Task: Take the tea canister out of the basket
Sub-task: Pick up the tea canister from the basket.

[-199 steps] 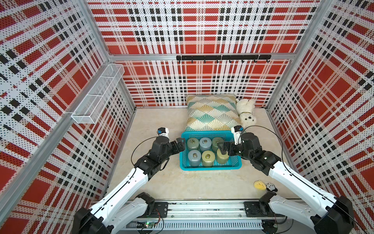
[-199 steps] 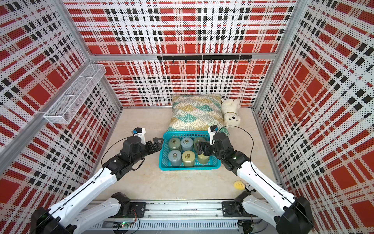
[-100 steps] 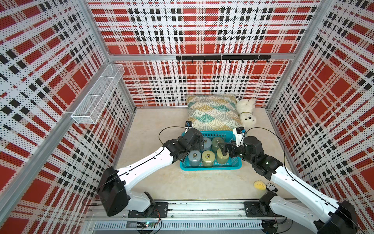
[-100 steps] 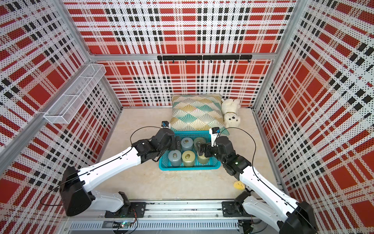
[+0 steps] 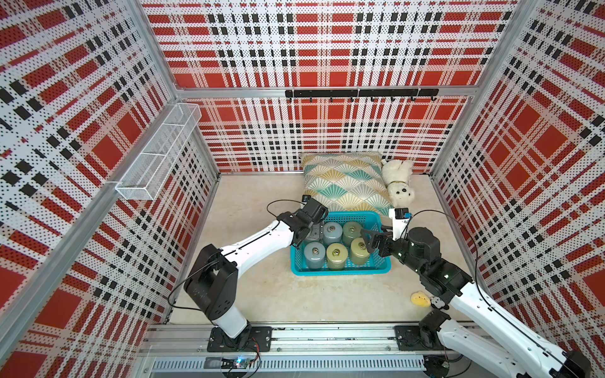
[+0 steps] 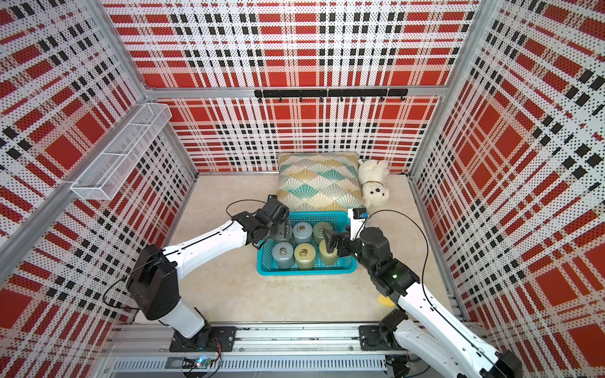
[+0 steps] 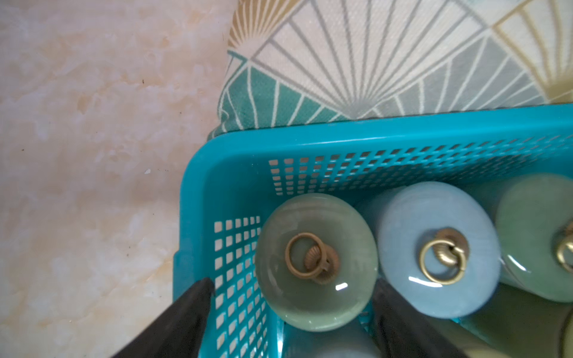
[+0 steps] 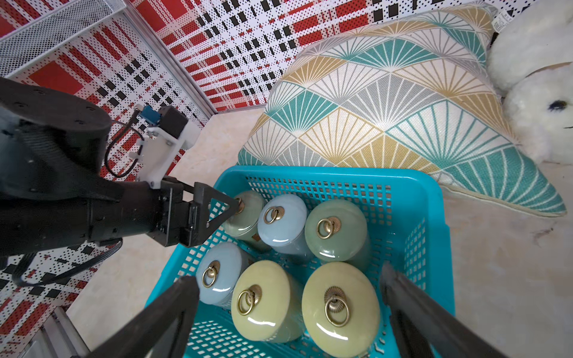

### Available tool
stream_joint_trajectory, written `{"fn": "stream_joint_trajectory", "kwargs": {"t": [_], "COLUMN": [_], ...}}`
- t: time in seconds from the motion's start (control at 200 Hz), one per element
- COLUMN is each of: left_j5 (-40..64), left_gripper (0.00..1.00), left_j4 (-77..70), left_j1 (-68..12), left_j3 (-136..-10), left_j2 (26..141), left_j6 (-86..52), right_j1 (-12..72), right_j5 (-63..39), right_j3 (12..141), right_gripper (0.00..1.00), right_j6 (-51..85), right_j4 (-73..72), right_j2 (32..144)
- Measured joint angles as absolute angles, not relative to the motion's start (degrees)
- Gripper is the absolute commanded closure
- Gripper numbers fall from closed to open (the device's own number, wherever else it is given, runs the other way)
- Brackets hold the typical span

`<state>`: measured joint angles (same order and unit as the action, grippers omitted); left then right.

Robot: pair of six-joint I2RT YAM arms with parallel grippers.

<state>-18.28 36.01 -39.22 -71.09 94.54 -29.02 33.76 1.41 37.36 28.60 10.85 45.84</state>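
The left claw [image 7: 293, 283] is spread around the pale green tea canister [image 7: 316, 263] in the upper left corner of the basket [image 5: 340, 269]. The right claw [image 8: 288, 276] gapes wide over its right side. The pillow tag [image 8: 499, 20] is too small to read.

No legible text; pillow tag [image 8: 498, 19] print unreadable.

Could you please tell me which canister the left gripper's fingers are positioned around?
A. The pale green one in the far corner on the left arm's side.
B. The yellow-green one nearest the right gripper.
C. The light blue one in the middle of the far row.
A: in the left wrist view the left gripper has a finger on each side of the pale green canister, which stands in a corner of the basket.
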Motion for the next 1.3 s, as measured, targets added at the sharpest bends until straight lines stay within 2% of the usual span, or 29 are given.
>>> {"fn": "stream_joint_trajectory", "kwargs": {"t": [0.431,0.511,1.087,1.162,1.298], "left_j5": [-13.98,-13.63,-12.58,-12.38,-12.05], "left_gripper": [0.12,0.08,0.06,0.02,0.01], "left_j4": [36.45,36.51,37.32,36.95,36.27], "left_j1": [-39.03,-39.11,-38.89,-38.85,-38.81], "left_j3": [-71.53,-71.94,-75.61,-76.12,-76.97], "left_j2": [97.84,98.76,104.88,105.78,106.98], "left_j6": [-24.8,-23.99,-20.32,-20.08,-19.66], "right_j1": [33.76,33.76,33.76,33.76,33.76], "right_j5": [0.23,0.05,-0.64,-0.73,-0.93], "right_j3": [37.36,37.36,37.1,37.1,37.1], "right_gripper": [0.0,0.0,0.0,0.0,0.0], "right_j6": [29.45,29.47,29.63,29.63,29.63], "right_j4": [10.74,10.72,10.04,9.91,9.89], "right_j2": [48.69,49.23,50.09,50.09,50.11]}}
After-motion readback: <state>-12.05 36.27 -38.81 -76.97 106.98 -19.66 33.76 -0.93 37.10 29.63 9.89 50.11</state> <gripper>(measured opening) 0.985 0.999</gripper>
